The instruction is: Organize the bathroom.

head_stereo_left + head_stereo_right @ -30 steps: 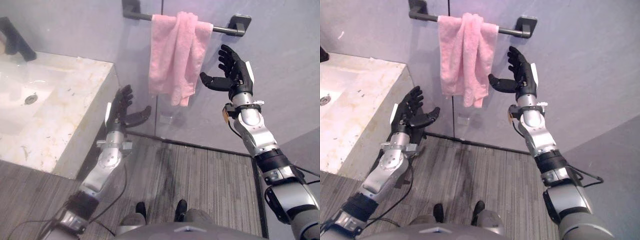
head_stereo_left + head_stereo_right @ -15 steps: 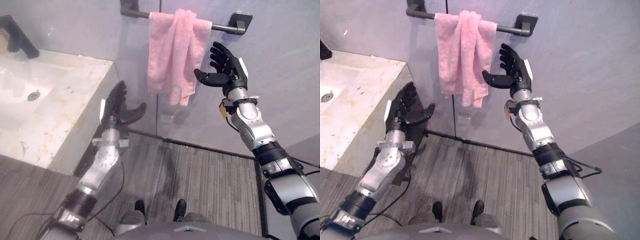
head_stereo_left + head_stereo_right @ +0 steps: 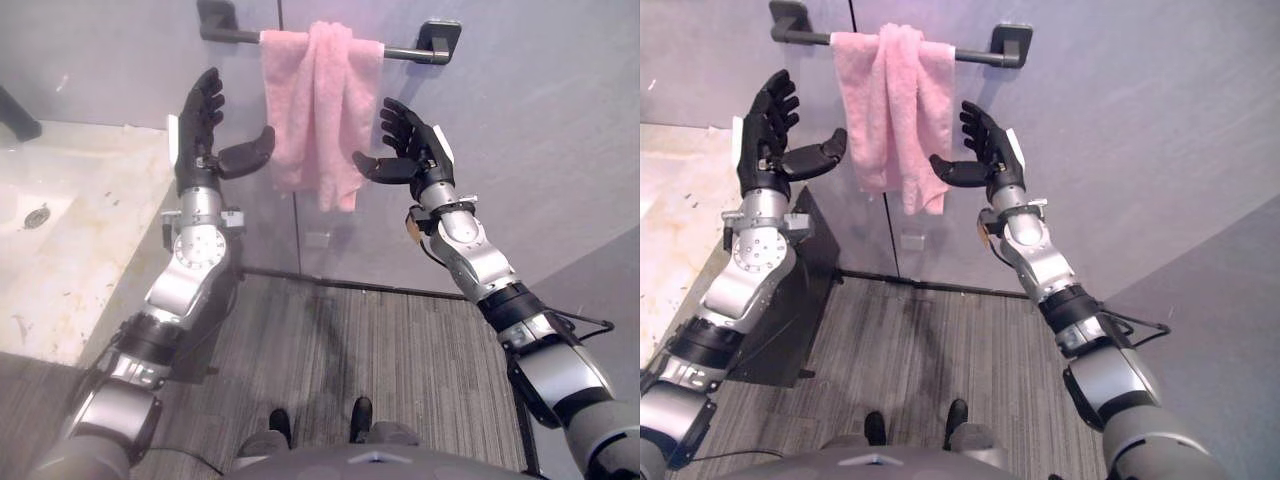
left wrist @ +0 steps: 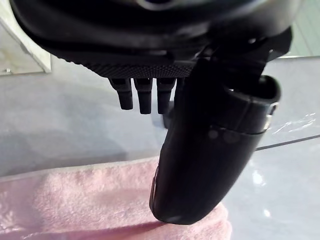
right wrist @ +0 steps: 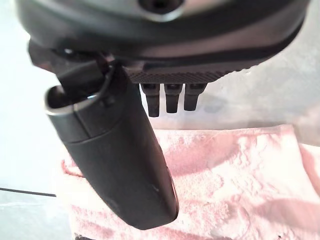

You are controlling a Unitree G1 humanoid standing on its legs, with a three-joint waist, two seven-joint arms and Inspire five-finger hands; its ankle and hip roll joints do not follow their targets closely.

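Presently, at the far left of the head views, a pale marble sink counter (image 3: 60, 250) fills the left edge, its drain (image 3: 36, 214) at the left margin. Next to the right, the left hand (image 3: 203, 135) is raised in the upper left of the frame, fingers (image 3: 208, 95) straight and spread apart, thumb extended toward the pink towel (image 3: 318, 110); the thumb tip is just beside the towel's left edge, and contact cannot be confirmed. In the left wrist view the thumb (image 4: 210, 150) overlaps the towel's pink surface. The towel hangs bunched over the dark wall-mounted towel bar (image 3: 410, 52) at the top centre, draped down against the grey wall (image 3: 540, 140). Right of the towel, the right hand (image 3: 412, 150) is held at centre frame, fingers straight and apart, thumb pointing toward the towel's lower right edge, close beside it. Neither hand is closed on the cloth. Grey striped floor (image 3: 400, 350) occupies the lower centre.
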